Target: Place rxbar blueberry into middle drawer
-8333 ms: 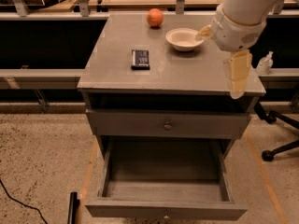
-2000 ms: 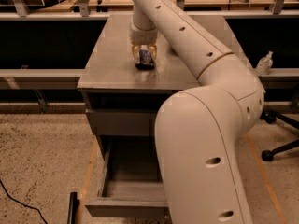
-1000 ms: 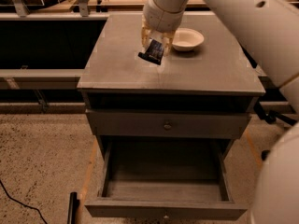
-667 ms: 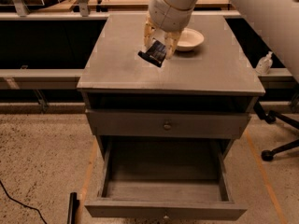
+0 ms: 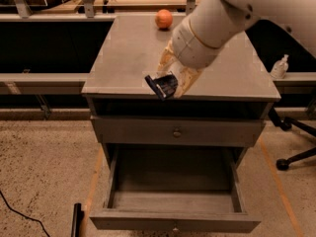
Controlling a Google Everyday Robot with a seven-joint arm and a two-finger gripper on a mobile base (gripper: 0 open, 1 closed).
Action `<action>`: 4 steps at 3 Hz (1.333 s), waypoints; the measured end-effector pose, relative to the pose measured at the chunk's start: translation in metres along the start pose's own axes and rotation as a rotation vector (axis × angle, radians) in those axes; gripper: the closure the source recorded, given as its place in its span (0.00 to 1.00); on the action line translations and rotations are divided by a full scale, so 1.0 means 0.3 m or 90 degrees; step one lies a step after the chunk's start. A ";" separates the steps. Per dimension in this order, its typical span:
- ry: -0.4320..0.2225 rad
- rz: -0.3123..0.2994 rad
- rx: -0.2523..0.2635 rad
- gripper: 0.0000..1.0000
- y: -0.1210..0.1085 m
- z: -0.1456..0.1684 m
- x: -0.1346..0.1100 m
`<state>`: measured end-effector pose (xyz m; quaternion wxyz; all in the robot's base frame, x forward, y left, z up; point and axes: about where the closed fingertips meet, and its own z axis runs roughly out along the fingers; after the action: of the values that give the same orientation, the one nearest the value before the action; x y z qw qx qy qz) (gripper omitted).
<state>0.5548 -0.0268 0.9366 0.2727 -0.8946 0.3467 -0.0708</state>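
My gripper (image 5: 170, 80) hangs over the front edge of the cabinet top (image 5: 123, 63). It is shut on the rxbar blueberry (image 5: 162, 86), a dark navy wrapper held tilted between the pale fingers (image 5: 185, 80). The middle drawer (image 5: 173, 194) stands pulled open below, its grey floor bare, with a small knob at the front edge. The bar is in the air well above the drawer, near its back. My white arm (image 5: 227, 14) reaches in from the upper right and hides the right part of the top.
An orange round fruit (image 5: 164, 19) sits at the back of the cabinet top. The upper drawer front (image 5: 176, 132) with its metal knob is shut. A chair base (image 5: 296, 142) stands at the right. A black cable (image 5: 19, 216) lies on the floor at left.
My gripper took hold of the bar on the top, lifted it and carried it forward to the front edge. The arm now covers the bowl.
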 end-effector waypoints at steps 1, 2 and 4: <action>-0.046 0.127 0.039 1.00 0.151 0.090 -0.063; -0.080 0.221 0.059 1.00 0.304 0.231 -0.109; -0.092 0.266 0.056 1.00 0.432 0.413 -0.091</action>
<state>0.4981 -0.0338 0.7645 0.3443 -0.7934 0.5006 0.0364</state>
